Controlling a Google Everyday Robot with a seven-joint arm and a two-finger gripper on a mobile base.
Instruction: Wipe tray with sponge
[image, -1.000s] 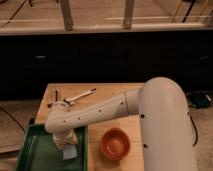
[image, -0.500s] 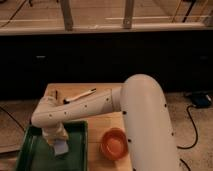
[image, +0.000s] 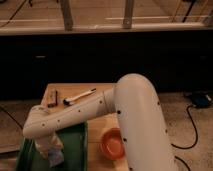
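— How does the arm (image: 75, 115) sit?

— The thick white upper link rises on the right. It bends at a rounded elbow, and the forearm reaches left and slightly down across the table (image: 70, 89). A row of small dark dots runs along the forearm. At its far end the wrist turns straight down, so the gripper (image: 50, 147) points into the tray (image: 77, 145).

— And the jaws?

— They are nearly shut. The sponge (image: 56, 160) is held in them, low in the left part of the tray, near the bottom of the view.

— How much room is there around it?

— Bare green floor lies to the sponge's right, up to the raised right rim. The left rim is near. The tray's near edge runs out of view.

— What else is close?

— An orange bowl (image: 112, 144) stands on the table just beyond the right rim, partly under the upper link. Behind the forearm lie a white-handled tool (image: 80, 96) and a small dark object (image: 52, 98), both well apart from the tray.
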